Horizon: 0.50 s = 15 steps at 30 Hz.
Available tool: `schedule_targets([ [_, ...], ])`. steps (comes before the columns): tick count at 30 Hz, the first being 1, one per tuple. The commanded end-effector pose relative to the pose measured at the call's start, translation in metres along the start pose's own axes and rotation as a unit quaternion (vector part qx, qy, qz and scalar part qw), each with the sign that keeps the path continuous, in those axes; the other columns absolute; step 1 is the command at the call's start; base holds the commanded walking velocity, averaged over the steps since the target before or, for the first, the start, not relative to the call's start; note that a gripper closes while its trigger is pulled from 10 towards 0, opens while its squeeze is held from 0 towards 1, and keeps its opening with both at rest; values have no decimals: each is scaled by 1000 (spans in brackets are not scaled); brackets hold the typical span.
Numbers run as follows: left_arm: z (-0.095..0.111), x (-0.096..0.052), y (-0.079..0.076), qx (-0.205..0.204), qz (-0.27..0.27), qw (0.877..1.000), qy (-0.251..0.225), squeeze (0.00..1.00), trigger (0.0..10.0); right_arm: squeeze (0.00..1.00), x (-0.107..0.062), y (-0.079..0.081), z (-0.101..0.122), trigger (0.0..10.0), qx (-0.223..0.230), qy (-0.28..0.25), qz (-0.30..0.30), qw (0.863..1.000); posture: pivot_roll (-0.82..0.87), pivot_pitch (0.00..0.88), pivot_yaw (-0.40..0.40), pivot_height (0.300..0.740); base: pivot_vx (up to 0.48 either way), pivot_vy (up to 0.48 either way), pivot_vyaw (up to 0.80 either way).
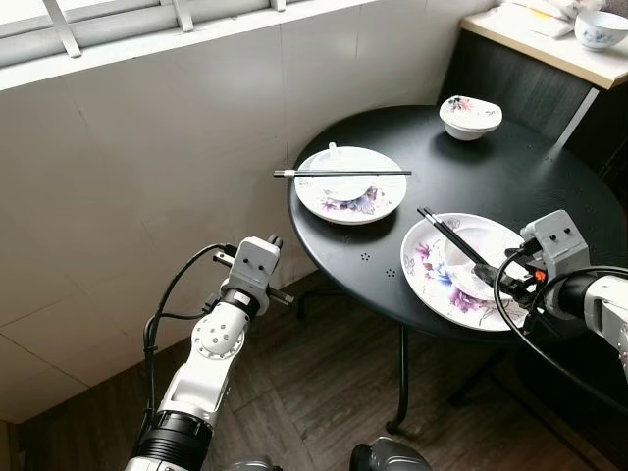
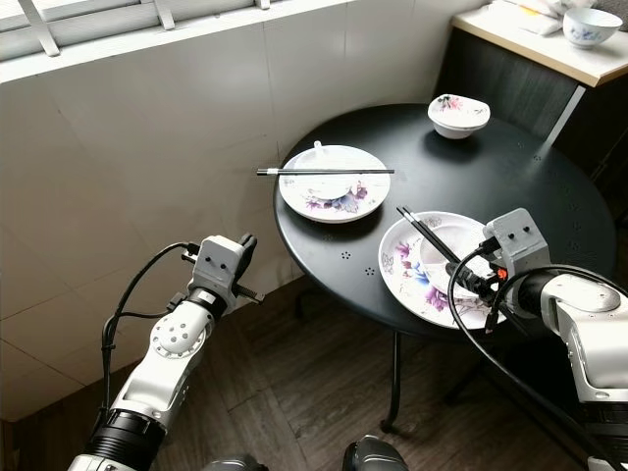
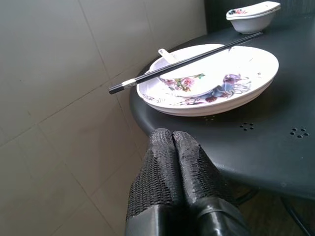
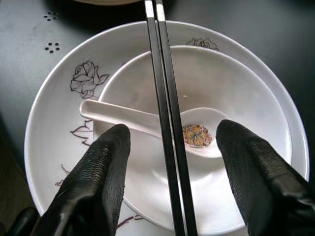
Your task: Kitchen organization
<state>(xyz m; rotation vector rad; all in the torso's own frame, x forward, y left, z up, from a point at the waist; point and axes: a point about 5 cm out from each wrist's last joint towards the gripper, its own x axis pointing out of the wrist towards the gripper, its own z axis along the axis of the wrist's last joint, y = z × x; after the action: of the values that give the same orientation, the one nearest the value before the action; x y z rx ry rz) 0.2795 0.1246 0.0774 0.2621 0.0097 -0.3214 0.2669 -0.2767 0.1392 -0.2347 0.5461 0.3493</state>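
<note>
Pale wall tiles and a window sill stand behind a round black tabletop (image 1: pixel 510 167), which carries two place settings and a small lidded bowl (image 1: pixel 470 117) at its far side. Each setting seems stacked for easy carrying: a flowered plate, a white bowl on it, a spoon inside the bowl and chopsticks laid across the top.

On the near plate (image 4: pixel 54 123) the bowl (image 4: pixel 236 83) sits in the middle, the white spoon (image 4: pixel 142 120) lies in it, and the black chopsticks (image 4: pixel 165 118) rest side by side over the bowl's rim. The right tool (image 4: pixel 172 147) hangs just above this bowl with its two fingers wide apart, one on each side of the chopsticks, and it touches nothing. I judge that it is lined up to close on the chopsticks, which must come off before the dishes can be stacked.

The far plate (image 1: pixel 385 201) has its own chopsticks (image 1: pixel 343 173) across it. The left tool (image 3: pixel 172 172) is pressed together, empty, low beside the tabletop edge, near this plate.
</note>
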Motion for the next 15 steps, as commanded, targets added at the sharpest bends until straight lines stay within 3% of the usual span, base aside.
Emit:
schedule_targets([
  [1, 1, 2, 0, 5, -1, 1000, -2, 0, 10000, 0, 0, -3, 1, 10000, 8, -7, 2, 1000, 66, 0, -10, 740, 0, 0, 0],
  [15, 0, 3, 1, 6, 4, 1000, -2, 0, 10000, 0, 10, -6, -10, 10000, 31, 12, 26, 999, 79, 0, -20, 740, 0, 0, 0],
])
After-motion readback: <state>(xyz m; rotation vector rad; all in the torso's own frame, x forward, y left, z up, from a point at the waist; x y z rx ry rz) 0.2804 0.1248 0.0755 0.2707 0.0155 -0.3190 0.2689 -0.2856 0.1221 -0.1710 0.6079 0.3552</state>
